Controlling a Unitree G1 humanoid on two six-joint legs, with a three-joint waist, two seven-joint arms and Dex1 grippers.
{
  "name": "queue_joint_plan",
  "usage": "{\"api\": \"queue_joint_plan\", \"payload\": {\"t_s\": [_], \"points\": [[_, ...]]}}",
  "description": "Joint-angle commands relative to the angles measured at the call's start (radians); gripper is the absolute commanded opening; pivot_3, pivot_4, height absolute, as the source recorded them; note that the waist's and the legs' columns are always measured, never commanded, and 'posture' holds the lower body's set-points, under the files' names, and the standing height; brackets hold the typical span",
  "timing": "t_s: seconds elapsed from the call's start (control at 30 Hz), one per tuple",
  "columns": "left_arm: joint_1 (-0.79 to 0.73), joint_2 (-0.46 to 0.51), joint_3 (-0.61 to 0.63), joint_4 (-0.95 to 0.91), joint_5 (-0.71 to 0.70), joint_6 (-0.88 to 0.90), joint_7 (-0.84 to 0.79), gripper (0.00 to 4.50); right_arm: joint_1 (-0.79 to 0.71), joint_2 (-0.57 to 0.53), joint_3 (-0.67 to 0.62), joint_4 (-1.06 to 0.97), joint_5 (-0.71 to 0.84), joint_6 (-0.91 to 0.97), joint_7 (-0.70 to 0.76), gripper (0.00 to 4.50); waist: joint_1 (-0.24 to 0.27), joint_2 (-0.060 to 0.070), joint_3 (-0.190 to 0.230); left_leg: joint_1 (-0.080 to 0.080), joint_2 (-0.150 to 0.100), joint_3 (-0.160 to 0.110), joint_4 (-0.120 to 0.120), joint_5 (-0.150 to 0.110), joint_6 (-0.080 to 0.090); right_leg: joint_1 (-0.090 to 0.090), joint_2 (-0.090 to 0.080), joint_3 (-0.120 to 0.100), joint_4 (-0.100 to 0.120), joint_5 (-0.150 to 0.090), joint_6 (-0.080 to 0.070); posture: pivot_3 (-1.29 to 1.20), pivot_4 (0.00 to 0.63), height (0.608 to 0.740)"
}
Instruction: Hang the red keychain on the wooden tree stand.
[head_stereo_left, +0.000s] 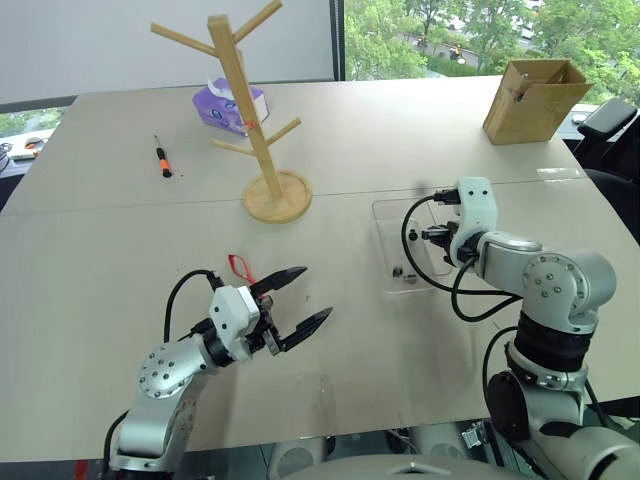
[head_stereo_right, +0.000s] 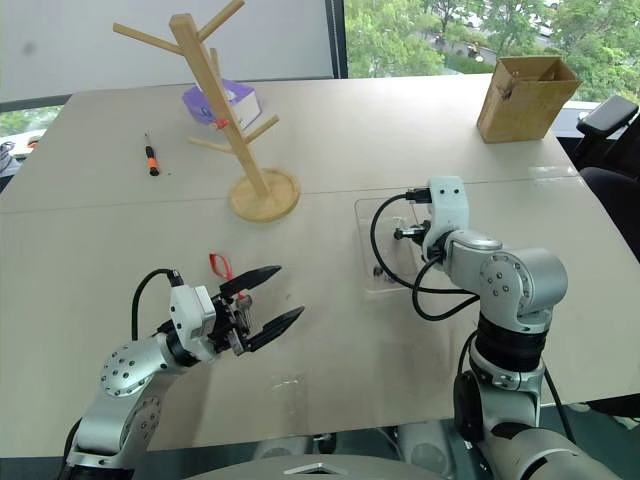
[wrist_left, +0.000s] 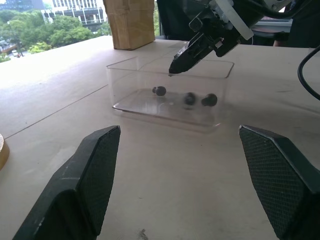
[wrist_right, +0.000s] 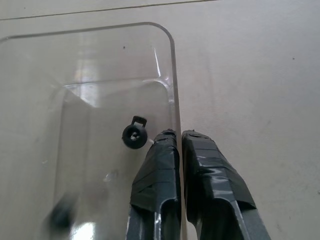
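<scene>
Fingers of the left gripper (head_stereo_left: 300, 300) stand wide apart, level above the tabletop (head_stereo_left: 120, 260), holding nothing. Just behind that gripper lies the red keychain (head_stereo_left: 238, 266), flat on the surface; its ring and key are hidden by the wrist. Farther back, at the left, rests a screwdriver (head_stereo_left: 161, 158), then a purple tissue pack (head_stereo_left: 232, 105) behind the wooden stand (head_stereo_left: 245, 110), which is upright on its round base with bare pegs. To the right sits a clear tray (head_stereo_left: 392, 212) with small dark pieces inside. Fingers of the right gripper (wrist_right: 175, 142) are pressed together on the tray's wall near one corner. A cardboard box (head_stereo_left: 534, 100) stands at the far right.

Assessment: the keychain looks light and limp; the strap will sag and swing. Pinching the strap near the ring end should leave the loop open to slip over a peg.
</scene>
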Motion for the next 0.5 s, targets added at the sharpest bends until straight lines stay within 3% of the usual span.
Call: {"api": "queue_joint_plan", "payload": {"t_s": [0.03, 0.27, 0.4, 0.5], "points": [[-0.004, -0.001, 0.003, -0.024, 0.001, -0.023, 0.003, 3.92, -0.012, -0.003, -0.016, -0.02, 0.008, 0.007, 0.003, 0.05, 0.0, 0.0, 0.0, 0.0, 0.0, 0.0, 0.0, 0.0, 0.0, 0.0, 0.0, 0.0, 0.0, 0.0, 0.0, 0.0, 0.15, 0.74], [-0.008, -0.01, 0.0, -0.025, 0.006, -0.017, 0.015, 3.92, -0.124, -0.038, -0.077, 0.017, -0.044, 0.007, 0.036, 0.05, 0.0, 0.0, 0.0, 0.0, 0.0, 0.0, 0.0, 0.0, 0.0, 0.0, 0.0, 0.0, 0.0, 0.0, 0.0, 0.0, 0.15, 0.74], [-0.005, -0.018, -0.011, -0.038, 0.014, -0.011, 0.029, 3.92, -0.281, -0.201, -0.202, 0.291, -0.111, -0.192, 0.062, 0.05, 0.007, 0.001, 0.0, 0.0, -0.001, 0.001, 0.001, 0.0, 0.0, 0.0, 0.0, 0.0, 0.0, 0.0, 0.0, 0.0, 0.15, 0.74], [-0.006, -0.021, -0.015, -0.036, 0.017, -0.012, 0.032, 3.92, -0.339, -0.315, -0.208, 0.48, -0.15, -0.291, 0.102, 0.05, 0.007, 0.0, 0.0, 0.0, -0.002, 0.001, 0.001, 0.0, 0.0, 0.001, -0.001, 0.0, -0.001, 0.0, 0.0, 0.0, 0.15, 0.74]]}}
